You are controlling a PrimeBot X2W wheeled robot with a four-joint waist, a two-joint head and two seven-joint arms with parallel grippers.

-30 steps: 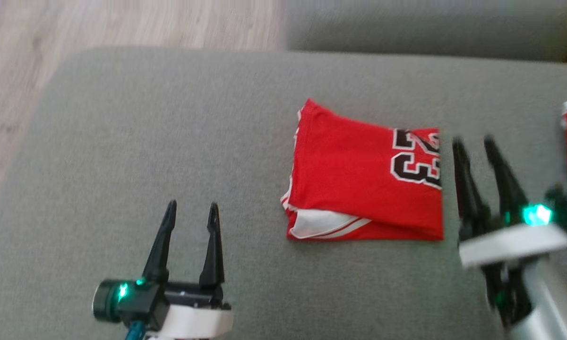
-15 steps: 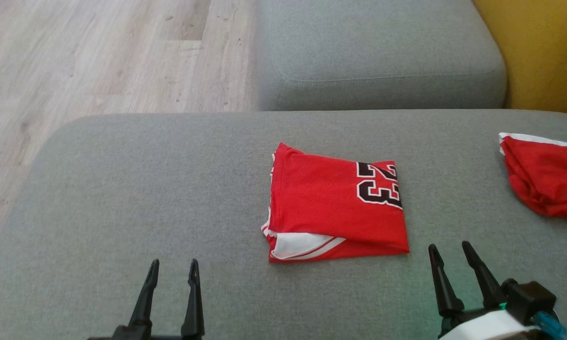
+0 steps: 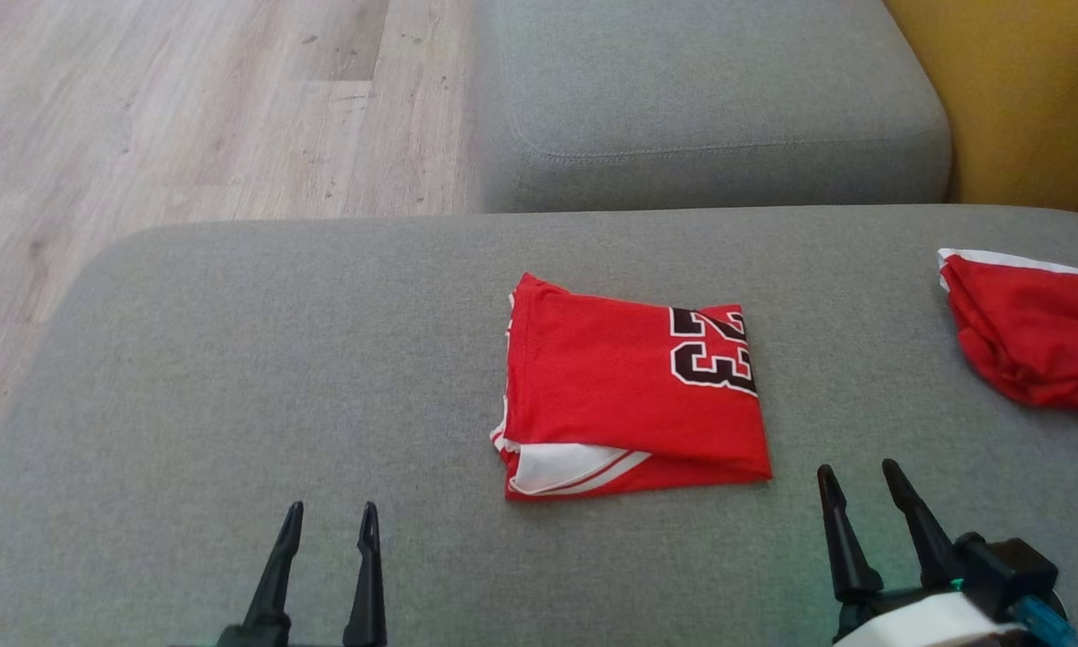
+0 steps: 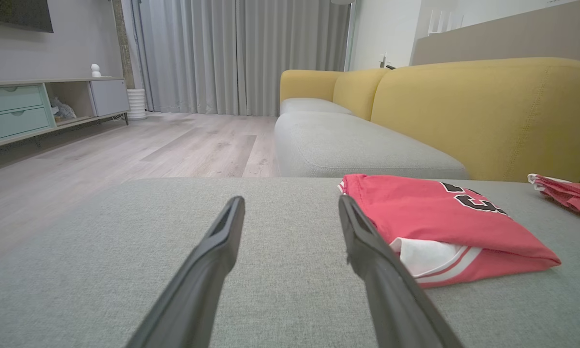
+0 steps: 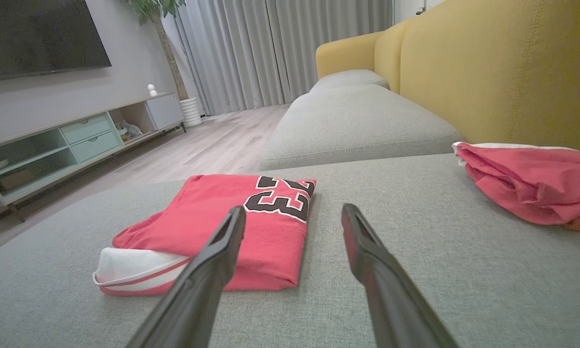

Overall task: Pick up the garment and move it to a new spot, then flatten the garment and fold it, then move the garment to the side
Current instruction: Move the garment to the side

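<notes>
Red cloth, likely limp and light: pinch the garment (image 3: 624, 386) through its stacked lower edge (layers may slide); left gripper (image 3: 333, 508) and right gripper (image 3: 857, 467) gape empty.

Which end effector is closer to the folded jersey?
Right. The right end effector is just off the near right corner of the jersey; the left end effector is farther off, to its near left.

Bare gray cushion (image 3: 234, 377) open for me at the frame's left, folded red jersey (image 3: 611, 386) in my way in the middle, red cloth lump (image 3: 1033, 341) at the right edge, yellow sofa back (image 3: 1024, 90) upper right.
</notes>
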